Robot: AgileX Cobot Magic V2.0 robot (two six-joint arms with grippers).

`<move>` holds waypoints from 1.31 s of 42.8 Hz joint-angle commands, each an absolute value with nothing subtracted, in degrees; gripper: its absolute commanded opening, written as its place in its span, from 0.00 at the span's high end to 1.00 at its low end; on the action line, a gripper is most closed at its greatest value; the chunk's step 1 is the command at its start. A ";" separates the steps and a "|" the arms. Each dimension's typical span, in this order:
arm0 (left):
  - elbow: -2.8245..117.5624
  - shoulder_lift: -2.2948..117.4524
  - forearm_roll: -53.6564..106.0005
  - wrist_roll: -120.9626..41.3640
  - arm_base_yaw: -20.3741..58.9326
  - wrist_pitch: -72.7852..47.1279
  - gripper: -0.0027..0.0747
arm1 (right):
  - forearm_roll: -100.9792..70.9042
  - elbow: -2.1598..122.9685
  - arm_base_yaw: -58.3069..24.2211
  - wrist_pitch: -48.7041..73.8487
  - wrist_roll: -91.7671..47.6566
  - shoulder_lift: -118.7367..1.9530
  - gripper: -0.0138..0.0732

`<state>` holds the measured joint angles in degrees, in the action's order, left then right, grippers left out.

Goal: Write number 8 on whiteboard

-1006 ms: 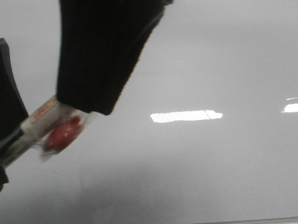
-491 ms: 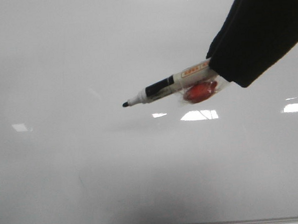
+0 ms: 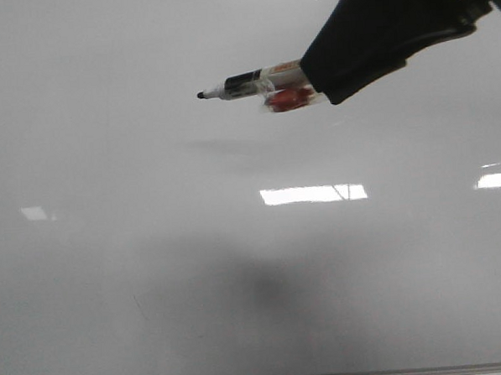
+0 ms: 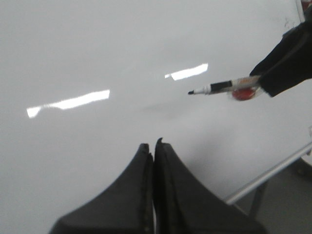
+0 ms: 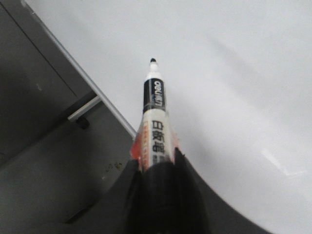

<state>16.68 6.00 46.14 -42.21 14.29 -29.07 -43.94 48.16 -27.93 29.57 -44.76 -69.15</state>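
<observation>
The whiteboard fills the front view, glossy grey-white, with a thin metal edge strip along its near side. No drawn 8 shows on it. My right gripper comes in from the upper right and is shut on a white-and-black marker with red tape at the grip; the black tip points left, held above the board. The marker also shows in the right wrist view and the left wrist view. My left gripper is shut and empty over the board.
Bright rectangular light reflections lie on the board. The board's metal edge strip and a dark grey floor show beside it in the right wrist view. A metal frame leg shows in the left wrist view.
My right gripper with the marker has swept from the left side of the front view to the upper right, and has risen farther up the view in the last half second.
</observation>
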 commanded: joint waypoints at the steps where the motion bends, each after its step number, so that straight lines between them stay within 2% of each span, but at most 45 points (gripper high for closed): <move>1: 18.09 3.89 48.57 -41.73 14.12 -24.22 0.99 | -46.43 52.76 -27.58 24.78 -44.68 -71.31 0.91; 22: 18.09 3.46 48.57 -41.73 14.12 -24.32 0.99 | -47.73 66.26 -27.83 23.24 -44.68 -90.12 0.91; 35: 18.09 3.46 48.57 -41.73 14.12 -24.32 0.99 | -43.55 65.49 -27.47 27.96 -44.07 -92.12 0.91; 45: 18.09 3.46 48.57 -41.73 14.12 -24.32 0.99 | -42.75 60.98 -23.53 29.48 -43.22 -89.33 0.91; 56: 18.09 3.46 48.57 -41.73 14.12 -24.32 0.99 | -43.14 57.58 -26.49 27.25 -43.22 -91.63 0.91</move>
